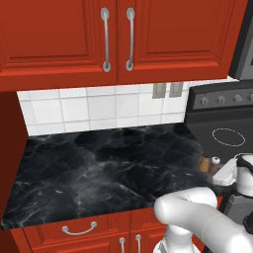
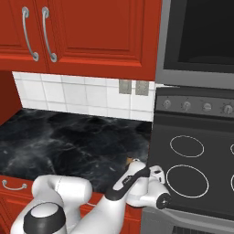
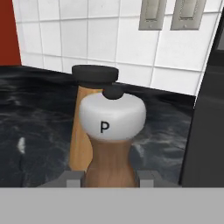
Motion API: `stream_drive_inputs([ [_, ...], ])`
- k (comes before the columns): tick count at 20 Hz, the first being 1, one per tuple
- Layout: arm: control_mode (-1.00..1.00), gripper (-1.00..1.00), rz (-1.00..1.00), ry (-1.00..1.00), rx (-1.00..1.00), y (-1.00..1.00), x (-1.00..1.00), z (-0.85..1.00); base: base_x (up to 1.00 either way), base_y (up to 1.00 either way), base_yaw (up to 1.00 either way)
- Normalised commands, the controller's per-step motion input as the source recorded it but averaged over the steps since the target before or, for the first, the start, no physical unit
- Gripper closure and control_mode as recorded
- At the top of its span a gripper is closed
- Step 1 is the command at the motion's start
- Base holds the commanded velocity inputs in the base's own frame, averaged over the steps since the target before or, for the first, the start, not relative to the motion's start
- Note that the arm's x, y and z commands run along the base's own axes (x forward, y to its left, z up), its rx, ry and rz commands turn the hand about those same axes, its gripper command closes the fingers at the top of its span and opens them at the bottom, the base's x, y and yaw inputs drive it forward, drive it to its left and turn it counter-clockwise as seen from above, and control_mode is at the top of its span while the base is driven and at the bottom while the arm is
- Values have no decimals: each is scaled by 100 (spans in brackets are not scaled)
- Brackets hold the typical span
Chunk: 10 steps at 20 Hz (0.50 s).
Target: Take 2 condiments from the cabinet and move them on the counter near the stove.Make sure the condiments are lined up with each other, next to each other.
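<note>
The second condiment, the pale-topped mill (image 3: pixel 110 144) marked with a P, stands on the counter (image 1: pixel 99 168) at the lower centre of the hand view. Directly behind it, and seemingly touching it, is the dark-capped mill (image 3: pixel 87 109). Both are just beside the stove (image 2: pixel 196 151), whose dark side fills the right edge of that frame.

The gripper (image 3: pixel 109 178) has its two grey fingertips on either side of the wooden body of the pale-topped mill, set narrow. Whether they grip the wood or have just let go, I cannot tell from these pictures.

I judge that the step in hand is the placing of the second mill. The next move calls for opening the jaws fully and drawing back straight, so that neither mill tips.

The left base view shows both mills small at the right, near the stove corner. The right base view shows the cabinet (image 2: pixel 91 32) closed at the top and the arm covering the mills.
</note>
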Motion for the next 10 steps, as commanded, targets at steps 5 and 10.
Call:
stream_drive_inputs([
  [5,-100,-100,5,0,0,15,0,-7,0,0,0],
  [10,-100,-100,7,0,0,7,0,-1,0,0,0],
])
